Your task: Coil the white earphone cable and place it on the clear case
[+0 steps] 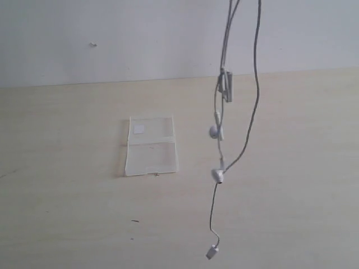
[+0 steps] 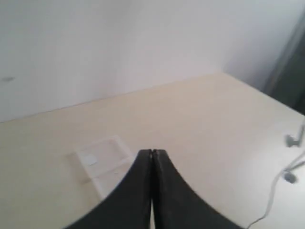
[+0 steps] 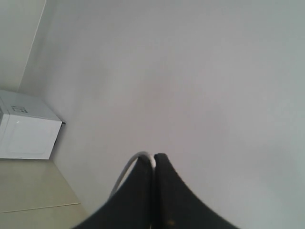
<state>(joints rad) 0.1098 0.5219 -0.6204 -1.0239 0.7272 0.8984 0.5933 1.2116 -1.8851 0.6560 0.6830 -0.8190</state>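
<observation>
Where you take the exterior view alone, you see neither arm. It shows only the white earphone cable (image 1: 257, 78), hanging in three strands from beyond the top edge of the frame. The cable hangs to the right of the clear case (image 1: 150, 147) and apart from it. The case lies flat and opened out on the pale table (image 1: 67, 213), with its small white sticker (image 1: 139, 129) on the half nearer the wall (image 1: 112, 33). Along the strands you can pick out the inline remote (image 1: 226, 86), the upper earbud (image 1: 216, 131), the lower earbud (image 1: 218, 175) and, lowest of all, the plug (image 1: 212, 253). Whether the plug touches the table cannot be told.

The right wrist view supplies what the exterior view leaves out. The right gripper (image 3: 153, 156) has its jaws pressed together, and a short arc of the cable (image 3: 138, 157) curls out at their tip, so the wire is pinched there. This camera faces the bare wall, with a white box-shaped appliance (image 3: 26, 133) at one side. It shows you neither the case nor the earbuds.

The left wrist view gives the other arm. The left gripper (image 2: 152, 151) is closed tip to tip with nothing between the jaws, and points nearly level out over the table. Just past its tips you see the clear case (image 2: 102, 160), blurred. At the frame's edge are the two earbuds (image 2: 291, 140) and a run of wire (image 2: 272, 193), well away from this gripper
</observation>
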